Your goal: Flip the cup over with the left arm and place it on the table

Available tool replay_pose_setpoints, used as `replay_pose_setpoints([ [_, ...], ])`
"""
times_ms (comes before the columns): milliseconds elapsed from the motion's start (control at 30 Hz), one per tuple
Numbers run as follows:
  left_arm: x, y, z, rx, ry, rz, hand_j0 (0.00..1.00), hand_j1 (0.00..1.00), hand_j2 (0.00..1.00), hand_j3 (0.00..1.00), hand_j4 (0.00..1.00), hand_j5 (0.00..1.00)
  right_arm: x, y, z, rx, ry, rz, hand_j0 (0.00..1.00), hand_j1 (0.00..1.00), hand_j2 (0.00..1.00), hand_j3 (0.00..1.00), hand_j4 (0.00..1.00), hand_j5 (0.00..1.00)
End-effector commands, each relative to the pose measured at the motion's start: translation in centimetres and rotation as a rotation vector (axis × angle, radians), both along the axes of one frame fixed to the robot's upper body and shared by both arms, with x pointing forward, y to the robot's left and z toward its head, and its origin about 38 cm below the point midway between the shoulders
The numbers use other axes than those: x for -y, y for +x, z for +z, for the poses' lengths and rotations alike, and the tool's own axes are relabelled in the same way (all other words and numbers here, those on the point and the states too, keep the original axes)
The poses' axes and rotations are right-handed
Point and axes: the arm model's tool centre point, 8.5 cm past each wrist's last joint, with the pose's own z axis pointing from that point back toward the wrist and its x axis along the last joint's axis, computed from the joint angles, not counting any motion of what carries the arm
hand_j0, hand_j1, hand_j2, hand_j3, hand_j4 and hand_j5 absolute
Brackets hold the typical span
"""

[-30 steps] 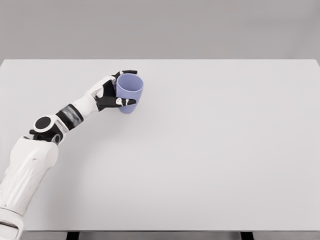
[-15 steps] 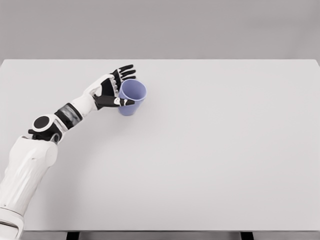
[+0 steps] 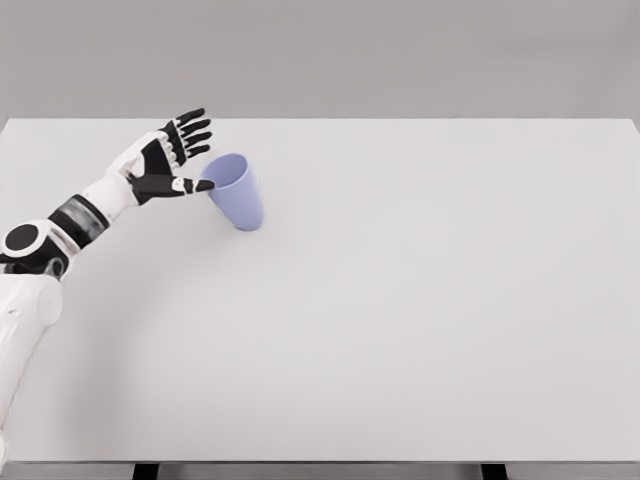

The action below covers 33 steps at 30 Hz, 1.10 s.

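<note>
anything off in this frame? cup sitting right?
The cup is not sitting square: it leans with its mouth tipped toward the open left hand, whose thumb tip looks to be at its rim. Whether it is tipping or settling cannot be told. No spill on the table.

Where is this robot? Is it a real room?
Probably not a real room: it looks like a computer-made test space. There is only a plain white table, a flat grey wall behind it, one blue cup, and the robot's left hand open beside it.
</note>
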Motion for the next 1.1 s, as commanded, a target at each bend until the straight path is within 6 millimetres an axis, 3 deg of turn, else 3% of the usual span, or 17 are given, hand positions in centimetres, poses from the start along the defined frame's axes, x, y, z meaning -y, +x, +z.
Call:
replay_pose_setpoints([
  [0,-1.0,-0.1,0.3,0.003,0.016,0.012,1.0,1.0,1.0,1.0,1.0,1.0,0.0,0.0,0.0,0.0,0.0,-0.001,1.0,1.0,1.0,1.0,1.0,1.0],
  [500,-2.7,-0.2,0.9,0.011,0.043,0.032,1.0,1.0,1.0,1.0,1.0,1.0,0.0,0.0,0.0,0.0,0.0,-0.001,1.0,1.0,1.0,1.0,1.0,1.0],
  [700,0.7,0.2,0.2,0.019,0.089,-0.026,1.0,1.0,1.0,1.0,1.0,1.0,0.0,0.0,0.0,0.0,0.0,-0.001,1.0,1.0,1.0,1.0,1.0,1.0],
  [1067,1.1,1.4,2.4,0.057,0.091,-0.031,1.0,1.0,1.0,1.0,1.0,1.0,0.0,0.0,0.0,0.0,0.0,-0.001,1.0,1.0,1.0,1.0,1.0,1.0],
])
